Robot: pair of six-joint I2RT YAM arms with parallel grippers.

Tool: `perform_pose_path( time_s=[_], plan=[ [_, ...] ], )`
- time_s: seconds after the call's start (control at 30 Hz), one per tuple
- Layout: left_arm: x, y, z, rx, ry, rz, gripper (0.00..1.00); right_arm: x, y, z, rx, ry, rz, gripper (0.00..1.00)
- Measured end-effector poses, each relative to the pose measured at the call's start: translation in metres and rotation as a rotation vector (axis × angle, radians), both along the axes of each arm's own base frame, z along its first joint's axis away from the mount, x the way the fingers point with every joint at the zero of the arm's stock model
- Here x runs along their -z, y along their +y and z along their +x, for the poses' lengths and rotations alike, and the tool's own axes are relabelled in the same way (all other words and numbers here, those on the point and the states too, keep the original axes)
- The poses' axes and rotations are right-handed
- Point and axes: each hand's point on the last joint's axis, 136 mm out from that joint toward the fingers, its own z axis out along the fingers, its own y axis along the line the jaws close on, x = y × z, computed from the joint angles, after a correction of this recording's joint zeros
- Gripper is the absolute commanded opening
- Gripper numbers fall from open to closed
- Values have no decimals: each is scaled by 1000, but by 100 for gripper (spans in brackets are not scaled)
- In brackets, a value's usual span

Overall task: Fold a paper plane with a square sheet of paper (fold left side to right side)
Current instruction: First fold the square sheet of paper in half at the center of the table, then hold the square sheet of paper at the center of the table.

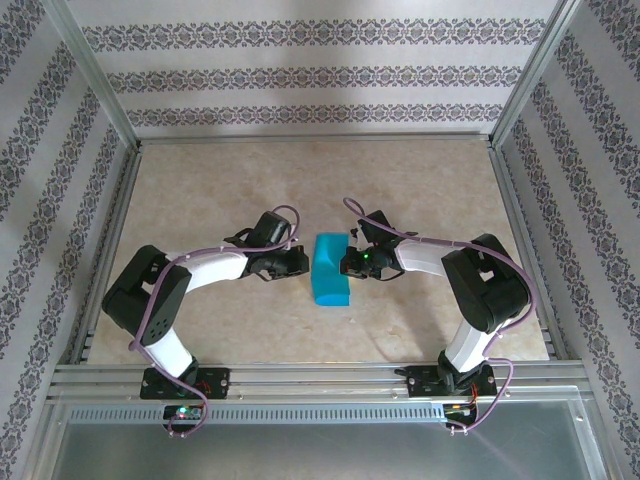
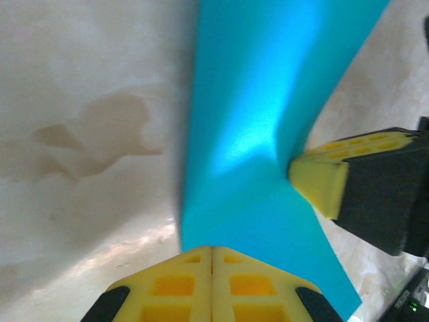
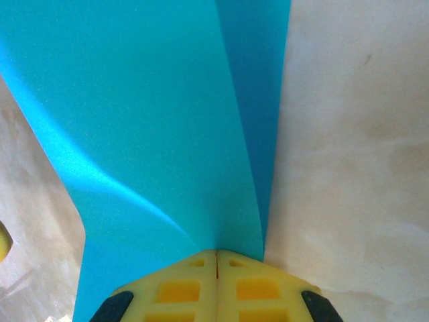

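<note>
On the table, right hand clamps the paper (folded over).

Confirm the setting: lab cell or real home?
Probably a lab test cell: aluminium frame posts, patterned wallpaper panels around a beige tabletop, left arm and right arm bolted to a rail at its near edge.

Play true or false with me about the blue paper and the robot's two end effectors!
1. The sheet of paper is teal-blue. True.
2. The right end effector is shut on the paper. True.
3. The paper lies flat on the table. False: it is bent and buckled, pinched from the right side.
4. The left end effector is wide open. False: its fingers are shut together, clear of the paper.
</note>
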Motion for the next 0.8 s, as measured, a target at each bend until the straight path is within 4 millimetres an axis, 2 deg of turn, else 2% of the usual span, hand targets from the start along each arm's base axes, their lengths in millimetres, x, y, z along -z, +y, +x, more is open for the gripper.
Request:
perform_pose_path(
  time_s=[0.23, 0.53, 0.8],
  plan=[
    [4, -37, 0, 83, 12, -30, 6, 0, 1, -1, -3, -2, -7, 0],
    [29, -38, -3, 85, 68, -2, 6, 0, 0, 0, -3, -5, -14, 0],
    [31, -36, -5, 82, 81, 5, 6, 0, 1, 0, -7, -6, -15, 0]
  ],
)
